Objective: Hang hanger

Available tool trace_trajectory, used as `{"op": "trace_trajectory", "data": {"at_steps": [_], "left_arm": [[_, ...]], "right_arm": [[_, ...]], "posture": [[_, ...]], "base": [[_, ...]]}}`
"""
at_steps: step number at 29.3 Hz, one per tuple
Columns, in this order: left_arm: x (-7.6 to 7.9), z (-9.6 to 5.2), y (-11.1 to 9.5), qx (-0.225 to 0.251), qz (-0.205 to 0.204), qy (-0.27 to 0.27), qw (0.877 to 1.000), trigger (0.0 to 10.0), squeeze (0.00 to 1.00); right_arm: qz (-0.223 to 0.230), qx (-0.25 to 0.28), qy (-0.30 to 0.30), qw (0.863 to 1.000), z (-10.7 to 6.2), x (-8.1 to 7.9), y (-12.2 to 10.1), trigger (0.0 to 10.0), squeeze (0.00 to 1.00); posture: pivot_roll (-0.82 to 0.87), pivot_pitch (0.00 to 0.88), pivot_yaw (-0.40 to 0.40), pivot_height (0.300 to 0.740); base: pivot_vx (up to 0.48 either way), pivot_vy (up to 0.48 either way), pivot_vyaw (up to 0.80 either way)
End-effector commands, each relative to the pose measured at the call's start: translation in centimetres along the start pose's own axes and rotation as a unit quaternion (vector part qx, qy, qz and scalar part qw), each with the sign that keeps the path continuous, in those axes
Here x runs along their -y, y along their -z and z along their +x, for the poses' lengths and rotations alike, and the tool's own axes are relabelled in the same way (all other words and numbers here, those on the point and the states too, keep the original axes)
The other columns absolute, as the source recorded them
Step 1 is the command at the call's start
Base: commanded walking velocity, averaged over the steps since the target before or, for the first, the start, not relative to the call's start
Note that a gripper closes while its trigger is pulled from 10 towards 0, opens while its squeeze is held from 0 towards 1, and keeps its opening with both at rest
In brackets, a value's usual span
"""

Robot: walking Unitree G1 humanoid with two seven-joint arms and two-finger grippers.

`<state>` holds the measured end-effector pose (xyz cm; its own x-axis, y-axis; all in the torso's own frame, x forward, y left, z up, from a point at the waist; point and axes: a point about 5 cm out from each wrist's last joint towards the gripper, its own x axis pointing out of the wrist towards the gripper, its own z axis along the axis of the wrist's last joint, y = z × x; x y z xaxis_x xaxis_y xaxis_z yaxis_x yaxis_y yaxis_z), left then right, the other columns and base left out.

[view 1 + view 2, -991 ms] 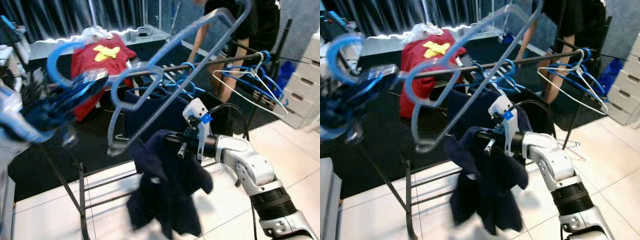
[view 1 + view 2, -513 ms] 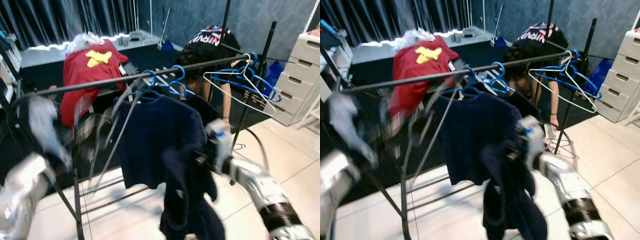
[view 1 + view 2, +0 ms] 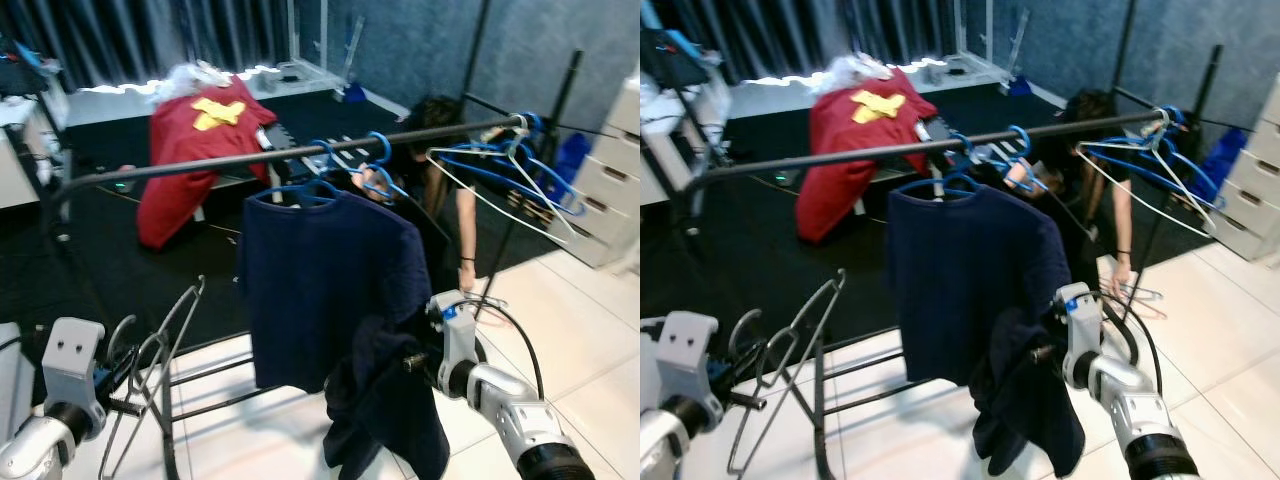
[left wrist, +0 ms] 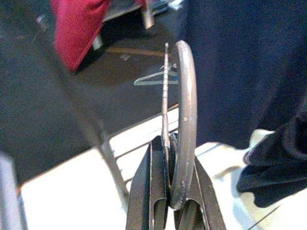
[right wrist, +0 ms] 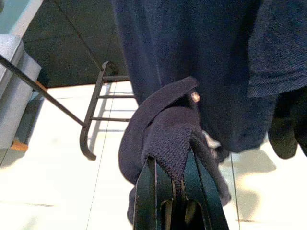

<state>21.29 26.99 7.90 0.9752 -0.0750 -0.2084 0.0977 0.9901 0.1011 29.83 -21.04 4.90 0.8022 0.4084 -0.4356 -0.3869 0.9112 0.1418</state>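
Left eye view: the job looks early. The grey hanger (image 3: 150,375) is low at about 8 o'clock, held by the left gripper (image 3: 118,385), with nothing on it and well below the rail (image 3: 270,155). The right gripper (image 3: 412,360) at about 5 o'clock carries a dark garment (image 3: 385,405) that droops toward the floor. So garment and hanger are not yet joined, and the loaded hanger has yet to reach the rail. A navy shirt (image 3: 325,275) already hangs on a blue hanger (image 3: 310,185) at centre; a red shirt (image 3: 195,150) is draped at 11 o'clock, spare hangers (image 3: 500,165) crowd the rail at 2 o'clock, and a person (image 3: 440,150) bends behind it.

Right eye view: same layout. The hanger sits at 8 o'clock from the garment, the two well apart, with the rack's leg (image 3: 818,400) between them.

Left wrist view: the left fingers (image 4: 153,191) are pressed together on the hanger's hook, which rises straight out from them toward 12 o'clock. The navy shirt hangs at 2 o'clock.

Right wrist view: the right fingers (image 5: 148,201) are pinched on a fold of the garment, which bunches at 12 o'clock just beyond them. The hung shirt is behind it.
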Motion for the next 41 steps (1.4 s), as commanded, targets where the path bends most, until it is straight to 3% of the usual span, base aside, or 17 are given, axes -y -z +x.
{"op": "trace_trajectory", "data": {"at_steps": [1, 4, 7, 8, 10, 20, 22, 30, 34, 37, 39, 41], "left_arm": [[1.8, -0.1, 2.9, -0.038, -0.036, -0.006, 0.999, 10.0, 0.00], [2.9, -0.4, 4.5, -0.060, -0.067, -0.012, 0.996, 10.0, 0.00], [4.6, -1.4, 7.5, -0.095, -0.135, -0.032, 0.986, 10.0, 0.00], [4.6, -1.4, 7.5, -0.095, -0.135, -0.032, 0.986, 10.0, 0.00], [4.4, -2.0, 8.5, -0.101, -0.184, -0.058, 0.976, 10.0, 0.00], [3.0, -2.7, 9.2, -0.098, -0.222, -0.094, 0.966, 10.0, 0.00], [2.2, -3.5, 9.6, -0.085, -0.241, -0.131, 0.958, 10.0, 0.00], [1.0, -4.1, 9.9, -0.076, -0.237, -0.154, 0.956, 10.0, 0.00], [0.7, -4.2, 9.9, -0.074, -0.238, -0.159, 0.955, 10.0, 0.00], [0.5, -4.1, 9.9, -0.071, -0.240, -0.160, 0.955, 10.0, 0.00], [0.5, -4.1, 9.9, -0.071, -0.240, -0.160, 0.955, 10.0, 0.00], [0.3, -3.9, 9.9, -0.067, -0.251, -0.164, 0.952, 10.0, 0.00]], "right_arm": [[0.010, 0.001, 0.024, 1.000, -0.4, 0.4, 1.4, 10.0, 0.00], [0.020, -0.007, 0.039, 0.999, -0.7, 0.7, 2.4, 10.0, 0.00], [0.039, -0.019, 0.073, 0.996, -1.6, 1.3, 4.4, 10.0, 0.00], [0.039, -0.019, 0.073, 0.996, -1.6, 1.3, 4.4, 10.0, 0.00], [0.053, -0.022, 0.102, 0.993, -2.0, 1.8, 5.3, 10.0, 0.00], [0.062, -0.019, 0.142, 0.988, -2.4, 2.7, 6.0, 10.0, 0.00], [0.055, -0.015, 0.157, 0.986, -2.6, 3.3, 5.8, 10.0, 0.00], [0.039, -0.016, 0.170, 0.984, -2.7, 3.7, 5.8, 10.0, 0.00], [0.045, -0.025, 0.153, 0.987, -2.4, 3.4, 5.9, 10.0, 0.00], [0.035, -0.043, 0.092, 0.994, -2.0, 2.5, 6.2, 10.0, 0.00], [0.035, -0.043, 0.092, 0.994, -2.0, 2.5, 6.2, 10.0, 0.00], [0.011, -0.058, 0.040, 0.997, -1.6, 1.8, 6.2, 10.0, 0.00]], "posture": [[-0.10, 0.000, 0.002, 0.736], [-0.11, 0.000, 0.003, 0.736], [-0.11, 0.000, 0.004, 0.736], [-0.11, 0.000, 0.004, 0.736], [-0.10, 0.000, 0.007, 0.736], [-0.07, 0.000, -0.002, 0.736], [-0.07, 0.000, -0.006, 0.736], [-0.06, 0.000, -0.016, 0.736], [-0.06, 0.000, -0.016, 0.736], [-0.05, 0.000, -0.025, 0.736], [-0.05, 0.000, -0.025, 0.736], [-0.04, 0.000, -0.029, 0.736]], "base": [[0.000, 0.000, 0.78], [0.000, 0.000, 0.78], [0.000, 0.000, 0.78], [0.000, 0.000, 0.78], [0.000, 0.000, 0.78], [0.000, 0.000, 0.77], [0.000, 0.000, 0.75], [0.000, 0.000, 0.75], [0.000, 0.000, 0.74], [0.000, 0.000, 0.75], [0.000, 0.000, 0.75], [0.000, 0.000, 0.75]]}}
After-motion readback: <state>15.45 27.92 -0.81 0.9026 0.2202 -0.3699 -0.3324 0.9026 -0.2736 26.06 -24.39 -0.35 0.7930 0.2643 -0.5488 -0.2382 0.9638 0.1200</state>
